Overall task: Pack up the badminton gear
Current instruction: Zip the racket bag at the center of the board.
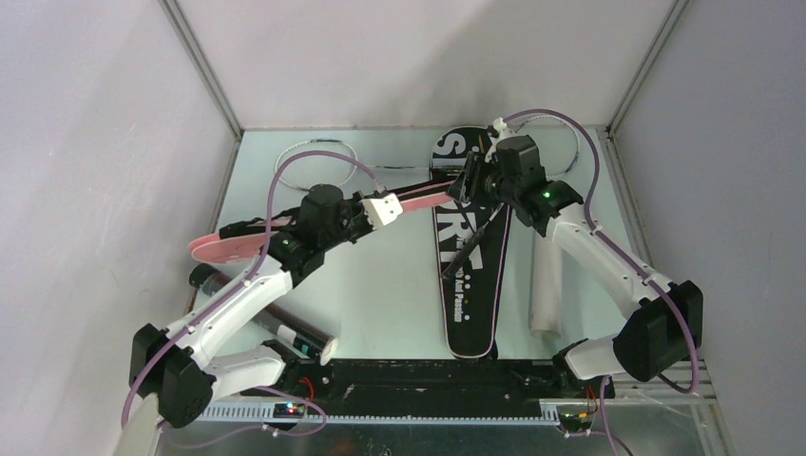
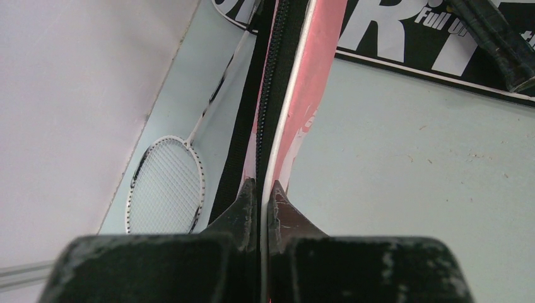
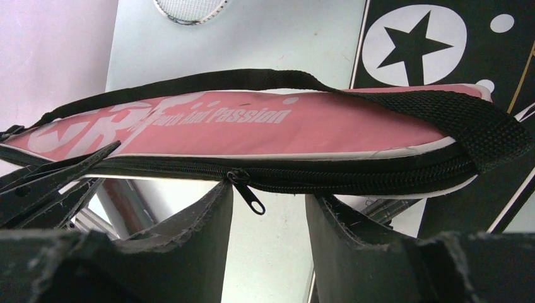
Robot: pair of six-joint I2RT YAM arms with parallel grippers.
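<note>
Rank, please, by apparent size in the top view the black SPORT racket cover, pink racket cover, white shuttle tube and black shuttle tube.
1. Black SPORT racket cover.
2. Pink racket cover, though held nearer the camera.
3. White shuttle tube and black shuttle tube: alike, black one partly hidden.

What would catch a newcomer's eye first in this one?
A pink cover is held up between both arms, the left gripper shut on its edge. The right gripper stands open either side of its zip pull. A black cover lies flat mid-table.
</note>
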